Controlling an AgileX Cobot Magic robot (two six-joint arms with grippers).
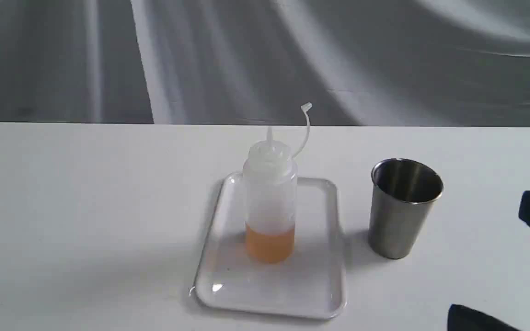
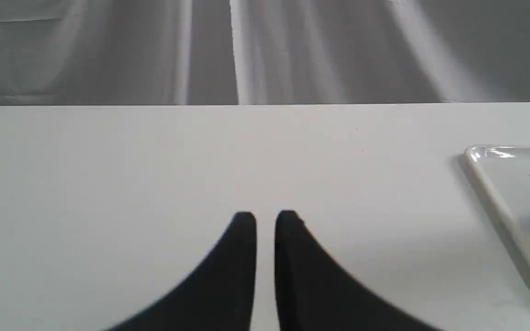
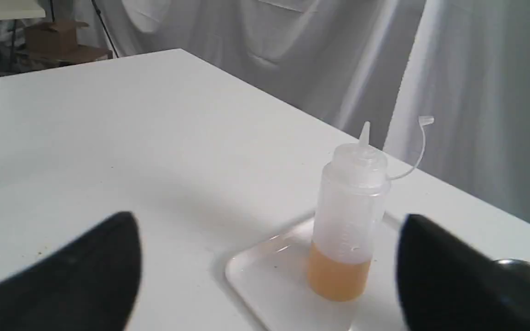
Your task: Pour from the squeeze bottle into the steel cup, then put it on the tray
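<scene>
Ahead of the right claw (image 3: 267, 225), framed by its spread, empty jaws but well apart from them, the translucent white plastic squeeze bottle (image 3: 345, 216) stands upright on the flat white plastic tray (image 3: 246, 276). The brushed steel cup (image 1: 403, 207) sits past one jaw. Left claw (image 2: 265, 218) is nearly pressed together, empty. Risk: a sweeping jaw clips the cup or topples the tall bottle.

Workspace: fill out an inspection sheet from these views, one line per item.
Surface: white table, smooth, no spills seen.
Job's things: squeeze bottle upright on the tray, cap off the nozzle, orange liquid in its lower part; steel cup upright on the table beside the tray, not touching it.
Clutter: nothing seen.
Grippers: left gripper fingers nearly together, empty, over bare table; right gripper wide open, empty, short of the bottle.
Cables: a thin dark one beyond the table, near the cardboard box.
Surroundings: draped grey cloth backdrop; cardboard box beyond the table.
</scene>
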